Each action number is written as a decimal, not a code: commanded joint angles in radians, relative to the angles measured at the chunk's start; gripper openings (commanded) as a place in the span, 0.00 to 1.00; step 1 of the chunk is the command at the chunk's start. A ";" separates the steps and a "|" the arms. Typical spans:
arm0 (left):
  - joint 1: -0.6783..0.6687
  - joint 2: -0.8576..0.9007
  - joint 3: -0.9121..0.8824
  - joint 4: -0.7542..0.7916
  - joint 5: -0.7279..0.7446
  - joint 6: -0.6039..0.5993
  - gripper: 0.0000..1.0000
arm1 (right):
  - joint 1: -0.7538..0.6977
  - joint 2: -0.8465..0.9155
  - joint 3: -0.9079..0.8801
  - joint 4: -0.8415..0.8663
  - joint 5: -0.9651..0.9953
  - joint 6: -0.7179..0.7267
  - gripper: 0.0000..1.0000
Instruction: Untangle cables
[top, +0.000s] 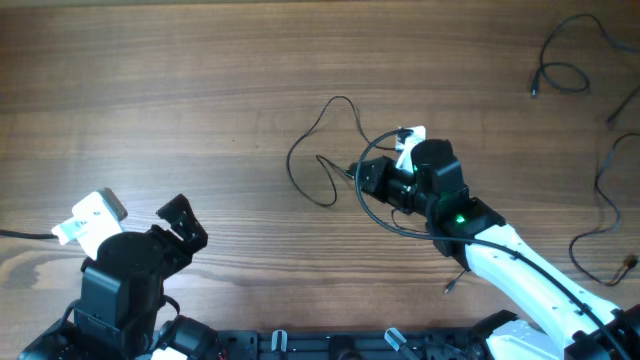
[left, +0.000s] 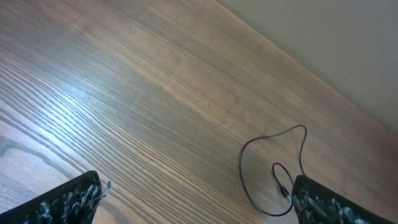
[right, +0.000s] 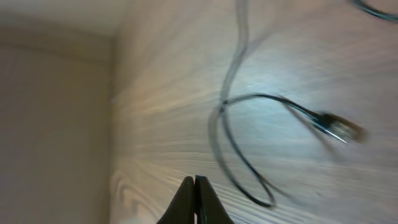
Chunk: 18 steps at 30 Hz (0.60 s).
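Right wrist view: my right pincer (right: 195, 188) is pressed together, empty, near the thin cable (right: 256, 96), likely limp and light, best pinched behind its plug (right: 339, 127).

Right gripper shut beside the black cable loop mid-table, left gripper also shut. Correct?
No: the left gripper is open, fingers far apart in the left wrist view. The right gripper is shut beside the black cable loop.

Overhead cam looks straight down on table (top: 200, 80), arm bases at btm edge; left wrist cam sits low, oblique, facing across to wall (left: 348, 37); right wrist cam v. close, blurred; all 3 share black cable (top: 291, 160) loop mid-table
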<state>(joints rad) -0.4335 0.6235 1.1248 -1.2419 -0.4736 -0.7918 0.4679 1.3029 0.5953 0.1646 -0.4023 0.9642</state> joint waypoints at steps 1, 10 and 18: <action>0.005 -0.001 -0.003 0.002 0.002 -0.009 1.00 | 0.000 0.008 0.013 0.086 -0.060 -0.188 0.04; 0.005 -0.001 -0.003 0.002 0.002 -0.009 1.00 | 0.000 0.101 0.109 0.181 -0.029 -0.350 0.04; 0.005 -0.001 -0.003 0.002 0.002 -0.009 1.00 | -0.043 0.137 0.265 -0.346 0.462 -0.230 1.00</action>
<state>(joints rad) -0.4335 0.6235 1.1248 -1.2430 -0.4732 -0.7918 0.4541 1.4597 0.8284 -0.0475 -0.2417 0.6552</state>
